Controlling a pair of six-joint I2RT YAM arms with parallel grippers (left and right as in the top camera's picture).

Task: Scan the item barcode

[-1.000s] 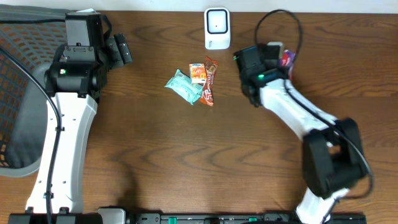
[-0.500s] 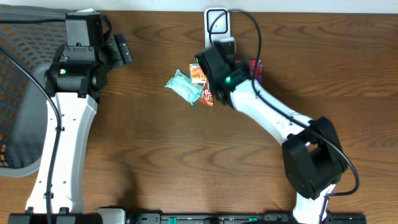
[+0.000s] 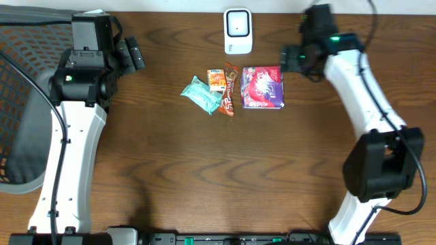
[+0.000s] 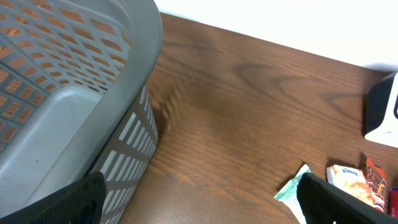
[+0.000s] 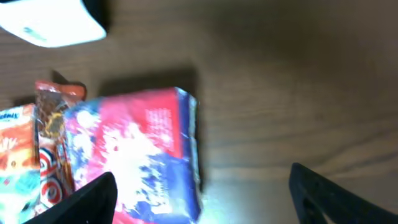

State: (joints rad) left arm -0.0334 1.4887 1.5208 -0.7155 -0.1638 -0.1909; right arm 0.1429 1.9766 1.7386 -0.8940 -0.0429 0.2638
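The white barcode scanner stands at the back middle of the table. A red and purple packet lies flat just in front of it, beside a red-brown bar, a small orange box and a green packet. My right gripper hovers right of the scanner, open and holding nothing. In the right wrist view the packet lies below my open right gripper, slightly to the left, with the scanner at the upper left. My left gripper is open at the back left, far from the items.
A grey mesh basket stands on the table's left side and fills the left of the left wrist view. The left gripper looks over bare wood, with the green packet at its right finger.
My right gripper swept left with the red and purple packet to just in front of the scanner, opened, left it lying beside the snacks, and drew back to the right. The left arm has not moved.
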